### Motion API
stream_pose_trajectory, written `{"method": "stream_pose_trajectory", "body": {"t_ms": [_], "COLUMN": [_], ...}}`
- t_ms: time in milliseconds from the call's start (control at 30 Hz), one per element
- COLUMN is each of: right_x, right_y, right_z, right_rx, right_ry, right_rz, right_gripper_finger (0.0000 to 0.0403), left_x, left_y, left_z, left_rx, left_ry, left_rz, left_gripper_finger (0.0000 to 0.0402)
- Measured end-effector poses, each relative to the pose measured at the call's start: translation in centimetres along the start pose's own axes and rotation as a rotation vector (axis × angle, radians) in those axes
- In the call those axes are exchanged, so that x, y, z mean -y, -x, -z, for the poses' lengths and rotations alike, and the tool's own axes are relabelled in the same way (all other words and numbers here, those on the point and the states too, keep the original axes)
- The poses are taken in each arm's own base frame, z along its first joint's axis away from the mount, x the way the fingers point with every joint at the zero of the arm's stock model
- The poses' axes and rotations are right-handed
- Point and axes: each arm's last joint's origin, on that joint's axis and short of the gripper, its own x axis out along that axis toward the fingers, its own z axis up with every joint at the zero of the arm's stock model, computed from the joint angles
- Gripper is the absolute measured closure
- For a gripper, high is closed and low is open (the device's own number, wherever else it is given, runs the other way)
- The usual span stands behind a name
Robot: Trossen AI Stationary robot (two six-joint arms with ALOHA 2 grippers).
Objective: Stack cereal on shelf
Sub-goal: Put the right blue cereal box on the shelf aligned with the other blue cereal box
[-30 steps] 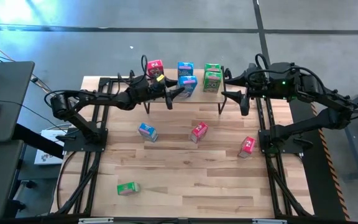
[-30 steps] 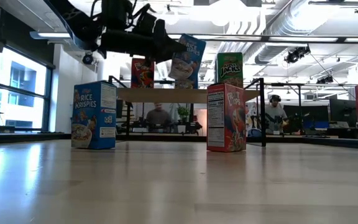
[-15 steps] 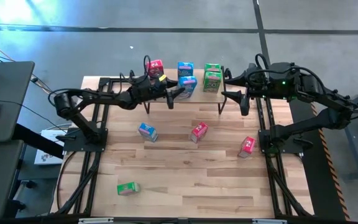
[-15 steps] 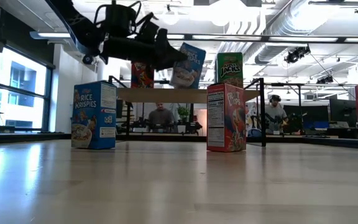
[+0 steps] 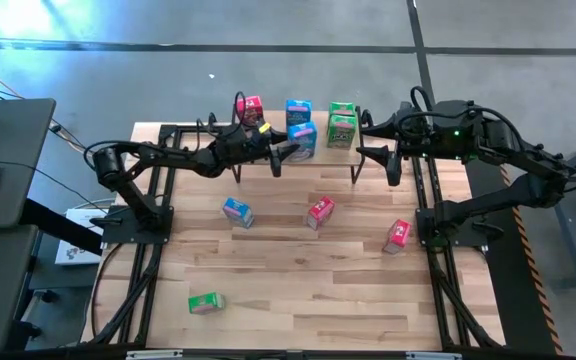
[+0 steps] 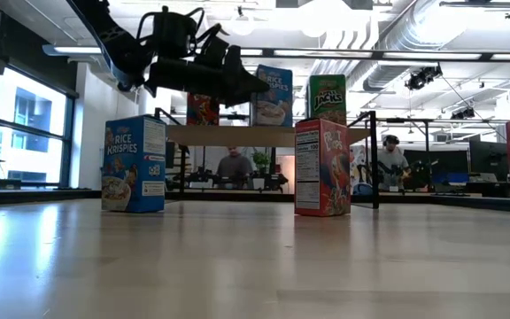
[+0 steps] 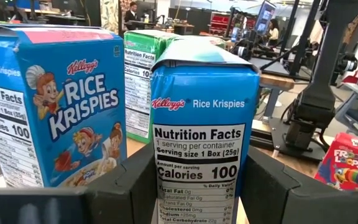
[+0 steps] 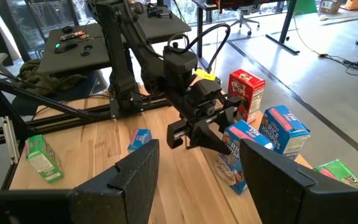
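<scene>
My left gripper [image 5: 292, 148] reaches over the small light-wood shelf [image 6: 228, 135] at the table's far side, shut on a blue Rice Krispies box [image 7: 197, 124]. That box stands upright at the plank's top in the low view [image 6: 274, 96]. On the shelf stand a red box [image 5: 251, 107], another blue box [image 5: 298, 108] and two green boxes [image 5: 342, 120]. My right gripper [image 5: 364, 138] hangs open just right of the shelf and touches nothing. My left gripper pinches the blue box's upper half between its two fingers [image 7: 135, 186], one on each broad face, with the narrow nutrition panel facing the wrist. The fingers come from the table's left, slanting slightly down. The box is upright, its bottom at the shelf plank; whether it rests there, I cannot tell.
Loose boxes stand on the table nearer than the shelf: a blue one [image 5: 236, 211], a red one [image 5: 320, 211], a second red one [image 5: 398, 234] and a green one [image 5: 206, 302] near the front. Black frame rails run along both table sides. People sit in the room beyond.
My left gripper has moved a little toward the table's right over the shelf and come down. The blue box it holds has turned from tilted to upright and sunk to the plank's top. My right arm has kept still.
</scene>
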Motion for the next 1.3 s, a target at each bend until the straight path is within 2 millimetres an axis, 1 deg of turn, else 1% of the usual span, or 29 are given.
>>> {"method": "stream_pose_trajectory", "body": {"t_ms": [367,700,967,1133,1300], "right_x": [0.0,0.0,0.0,0.0,0.0], "right_y": [0.0,0.0,0.0,0.0,0.0], "right_z": [0.0,0.0,0.0,0.0,0.0], "right_rx": [0.000,-0.001,0.000,0.000,0.000], "right_ry": [0.000,0.000,0.000,0.000,0.000], "right_rz": [0.000,0.000,0.000,0.000,0.000], "right_gripper_finger": [0.0187,0.0187,0.0187,0.0187,0.0187], "left_x": [-0.2,0.0,0.3,0.5,1.4], "left_y": [0.1,1.5,2.3,3.3,4.8], "left_z": [0.0,-1.9,-3.3,-4.8,-7.2], "left_rx": [-0.004,-0.036,-0.008,0.028,0.126], "left_ry": [0.001,-0.022,-0.053,-0.081,-0.154], "left_rz": [-0.018,-0.050,-0.050,-0.082,-0.091], "left_gripper_finger": [0.0189,0.0185,0.0185,0.0185,0.0185]}}
